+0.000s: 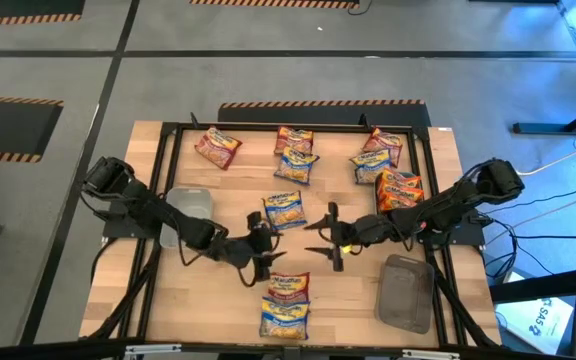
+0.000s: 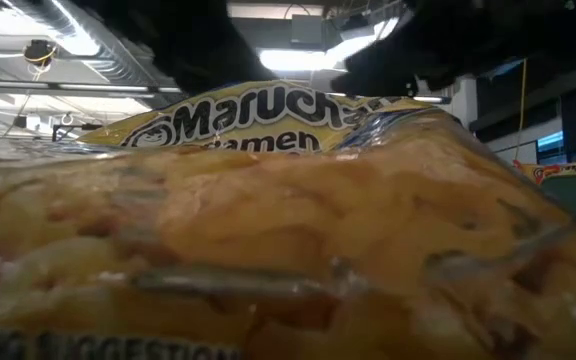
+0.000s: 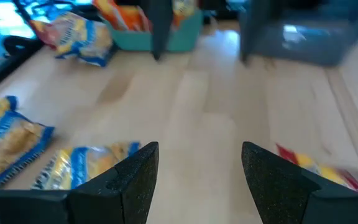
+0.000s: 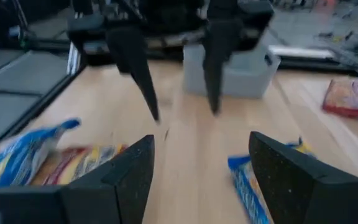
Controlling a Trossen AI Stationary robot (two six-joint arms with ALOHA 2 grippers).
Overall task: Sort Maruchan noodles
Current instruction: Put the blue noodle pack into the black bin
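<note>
Facing each other nose to nose over the middle of the pale wooden surface (image 1: 358,300), the left gripper (image 1: 261,252) and right gripper (image 1: 328,243) both stand spread with nothing between the fingers, bare wood under each.

Main risk, my read: arm-to-arm contact. Both point into the same gap, so if each goes for the same packet the fingers clash.

Crinkly plastic Maruchan noodle packets:
- blue-and-yellow one (image 1: 285,211) just behind the grippers, closest target
- small overlapping stack (image 1: 286,305) at the near edge, blue-and-yellow on top of maroon-and-yellow. A pinch there could lift two or drag the lower one.
- loose cluster (image 1: 383,165) along the far side, with orange-red ones in a teal plastic tray (image 3: 166,38)

Clear plastic tray (image 1: 190,208) sits under the left arm, grey plastic tray (image 1: 408,292) by the right. A low elbow could shove either.

Slick film means a flat-lying packet may skid instead of being gripped.
</note>
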